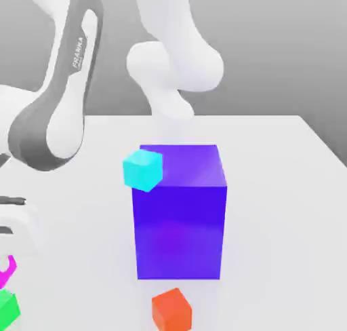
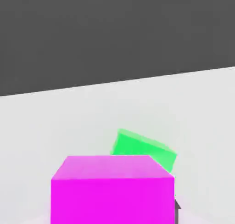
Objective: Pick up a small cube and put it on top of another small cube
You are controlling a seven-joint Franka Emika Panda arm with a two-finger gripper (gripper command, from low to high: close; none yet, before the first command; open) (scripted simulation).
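The magenta cube (image 2: 112,188) is already in the gripper (image 1: 7,272), so the grab part looks done. In the exterior view you only catch a sliver of pink at the exterior view's left edge, low down by the table's near edge, with the gripper body just above it. The hand view shows it much better: a big pink block sitting right under the camera, fingers pressed in tight on it and holding it off the table.

What matters for the next bit is where the green cube (image 2: 144,149) is relative to that. In the hand view it pokes out just behind the pink one, partly covered by it and a little off to one side, and it looks turned a bit compared to the pink cube's edges. In the exterior view the green cube (image 1: 8,308) sits near the table's near corner on that view's left, directly below the pink sliver with a small gap between them. So my read is the carried cube is nearly over the target but not squared up yet; it probably needs a short nudge across and maybe a small twist before lowering.

Everything else is well out of the way: the big purple-blue block (image 1: 179,211) is mid-table, the cyan cube (image 1: 143,170) is up by its top corner, and the orange-red cube (image 1: 171,310) is near the table's front edge.
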